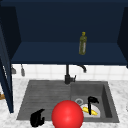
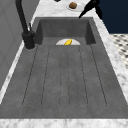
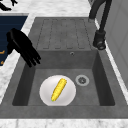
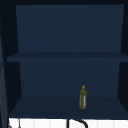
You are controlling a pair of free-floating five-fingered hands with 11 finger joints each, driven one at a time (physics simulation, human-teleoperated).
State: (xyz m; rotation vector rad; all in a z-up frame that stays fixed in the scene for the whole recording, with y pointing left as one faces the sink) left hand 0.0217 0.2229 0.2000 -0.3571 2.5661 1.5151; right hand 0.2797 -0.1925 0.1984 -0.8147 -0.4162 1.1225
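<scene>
A yellow corn cob (image 3: 59, 89) lies on a white plate (image 3: 45, 93) in the sink basin, also seen as corn (image 1: 87, 110) and corn (image 2: 68, 42). My right hand (image 1: 92, 101) hangs above the plate with its fingers straight and pointing down, holding nothing. The same right hand (image 3: 23, 47) sits over the basin's front wall, and right hand (image 2: 91, 6) shows at the far end. My left hand (image 1: 37, 118) floats relaxed over the draining board's front left corner; left hand (image 3: 5, 5) is far off. A big red ball (image 1: 67, 114) shows between the hands.
A black faucet (image 1: 67, 75) stands behind the sink, with the drain (image 3: 82, 80) beside the plate. An olive bottle (image 1: 83, 43) stands on the open blue cabinet's lower shelf (image 4: 50, 107). A plate with a brown item (image 2: 73, 5) rests on the counter beyond the basin.
</scene>
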